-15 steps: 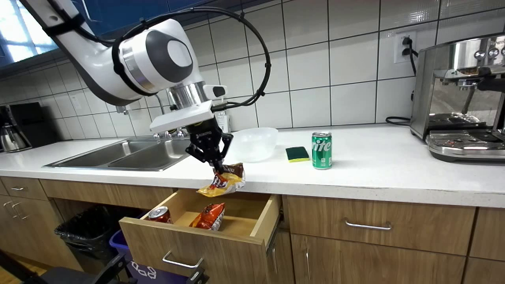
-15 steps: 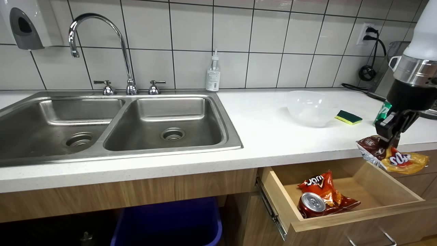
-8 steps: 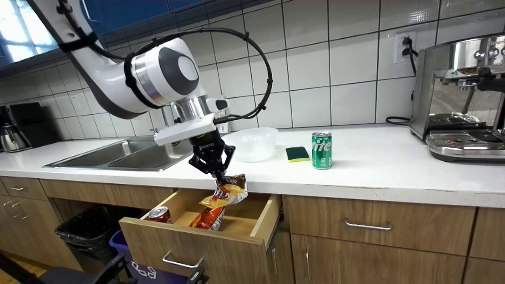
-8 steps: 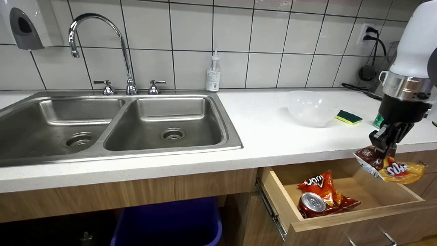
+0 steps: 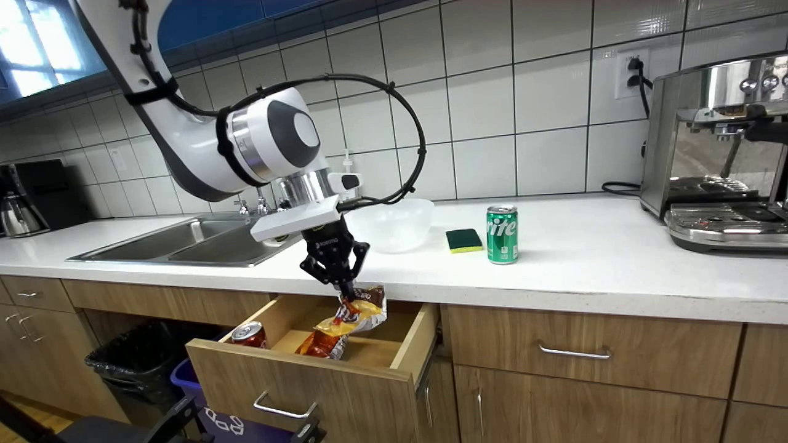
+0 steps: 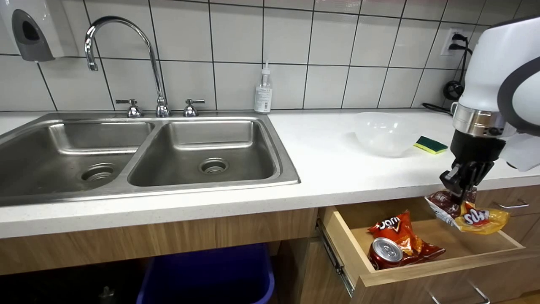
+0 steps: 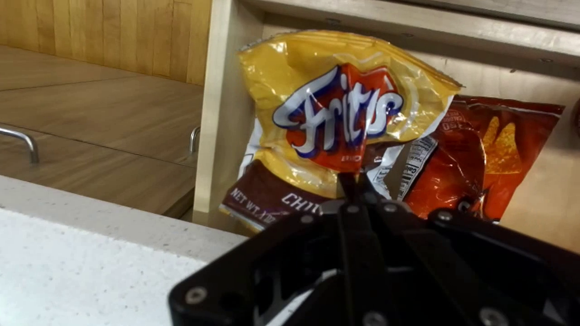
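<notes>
Drawer [image 5: 360,400]: pulled out from under the counter [image 5: 585,264], its inside exposed from above. Gripper [image 7: 355,183]: above the drawer, jaws nearly together, a fold of the Fritos bag [image 7: 340,113] nipped between them. Fritos bag: aloft over the drawer, clear of its floor and contents; pinched short of either end, so presumably the film gathers there and both ends splay loose. Orange chip bag [image 6: 398,230]: inside the drawer, lying on its floor, too slack, it seems, to stand. Red can [image 6: 386,253]: inside the drawer at a front corner, seemingly upright on its base. On the counter behind the drawer: translucent bowl [image 5: 397,224]; sponge [image 5: 463,239], lying flat; green can [image 5: 502,237], upright, its flat base likely keeping it steady.
</notes>
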